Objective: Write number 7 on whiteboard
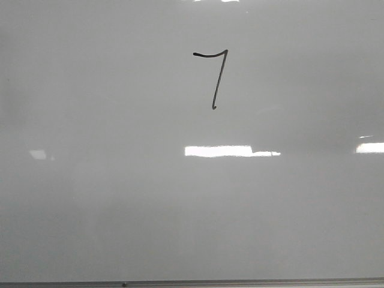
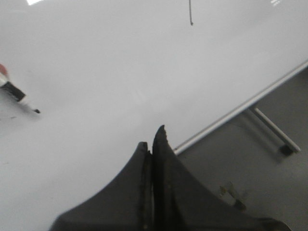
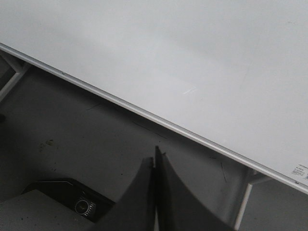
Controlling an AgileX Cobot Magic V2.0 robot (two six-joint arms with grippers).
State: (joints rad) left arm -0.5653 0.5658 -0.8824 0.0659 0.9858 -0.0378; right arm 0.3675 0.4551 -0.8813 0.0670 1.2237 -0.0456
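Near the top edge of the whiteboard (image 1: 120, 198), slightly right of centre, stands the number 7 (image 1: 215, 78). Left gripper (image 2: 152, 144) and right gripper (image 3: 155, 161) both have fingers pressed together, holding nothing.

Marker (image 2: 14, 94) cut off at edge; number 7 (image 2: 190, 12) mostly out of frame.

One large glossy pale grey-white whiteboard (image 1: 90, 210), one thin black hand-drawn number 7 (image 1: 215, 78), one black-tipped marker pen (image 2: 17, 94), two black grippers, left (image 2: 153, 139) and right (image 3: 155, 159).
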